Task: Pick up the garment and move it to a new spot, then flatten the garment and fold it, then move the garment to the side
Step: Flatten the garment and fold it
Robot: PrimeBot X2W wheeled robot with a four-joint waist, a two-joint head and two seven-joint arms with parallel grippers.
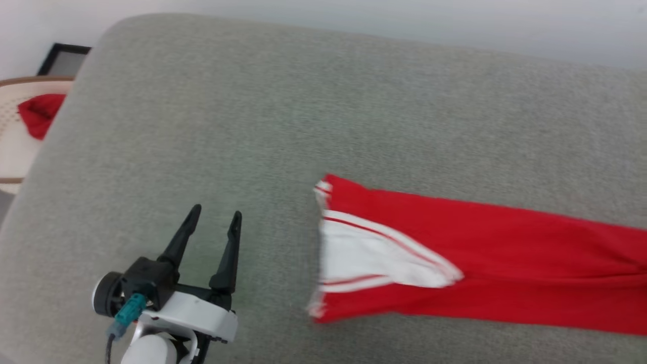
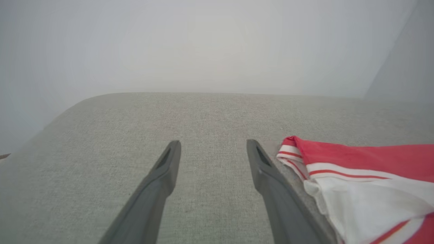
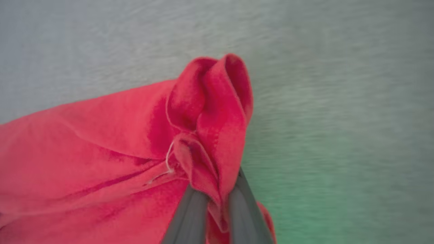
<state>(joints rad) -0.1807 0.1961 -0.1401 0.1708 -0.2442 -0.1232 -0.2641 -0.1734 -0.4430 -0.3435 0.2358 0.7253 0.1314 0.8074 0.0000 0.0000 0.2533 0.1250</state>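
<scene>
Left claw (image 1: 217, 211) is fully open and empty. Its two dark fingers are spread over bare fabric, to the robot's left of the garment (image 1: 480, 253) and clear of it. In the left wrist view the same claw (image 2: 213, 144) is equally wide, with the striped end of the garment (image 2: 366, 159) just beside one finger.

Right claw (image 3: 217, 200), seen in its own wrist view, is closed tight on a bunched fold of the garment (image 3: 101, 135). Red cloth is pinched between the two fingers and rises above them in a rolled peak.

The garment is drawn out long on the grey cushion (image 1: 252, 101). Its end toward the left claw shows a white sleeve (image 1: 369, 253) edged with white-and-red stripes, and the red body runs off the head view's right edge. Motion blur softens its outline.

Beyond the garment the cushion is bare up to its rounded far edge. Farther off, on the left claw's side of the garment, a lump of plain red cloth (image 1: 40, 114) sits on a pale woven seat (image 1: 15, 151) with a wooden rim. A black frame (image 1: 63, 58) stands behind that seat against a pale wall (image 1: 354, 15).
</scene>
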